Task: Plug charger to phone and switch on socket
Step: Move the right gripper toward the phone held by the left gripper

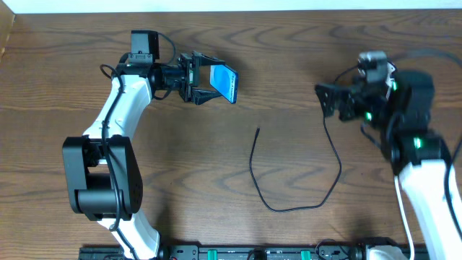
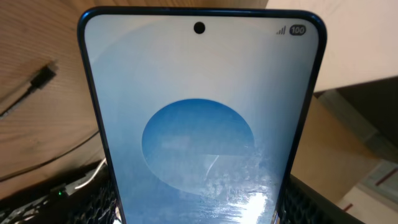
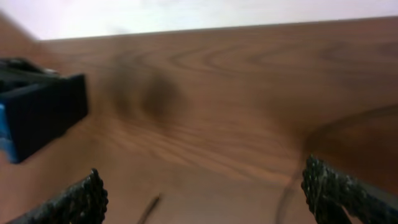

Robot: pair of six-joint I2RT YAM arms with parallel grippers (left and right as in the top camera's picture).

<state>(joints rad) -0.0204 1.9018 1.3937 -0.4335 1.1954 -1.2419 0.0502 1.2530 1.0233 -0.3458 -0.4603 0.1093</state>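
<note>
The phone (image 1: 226, 81), slim with a bright blue screen, is held off the table at the back left by my left gripper (image 1: 204, 81), which is shut on it. In the left wrist view the phone's screen (image 2: 199, 112) fills the frame between the fingers (image 2: 199, 214). The charger, a thin black cable (image 1: 289, 209), lies in a loop mid-table with its connector tip (image 1: 258, 131) free. My right gripper (image 1: 325, 101) is open and empty above the cable's right part. Its wrist view shows open fingers (image 3: 211, 196) and the blurred cable tip (image 3: 149, 208). The socket is out of view.
The wooden table (image 1: 238, 36) ends at its back edge near a pale wall (image 3: 205, 12). The left arm's base (image 1: 175, 253) stands at the front left. A black rail (image 1: 253, 253) runs along the front edge. The cable tip also shows in the left wrist view (image 2: 43, 76).
</note>
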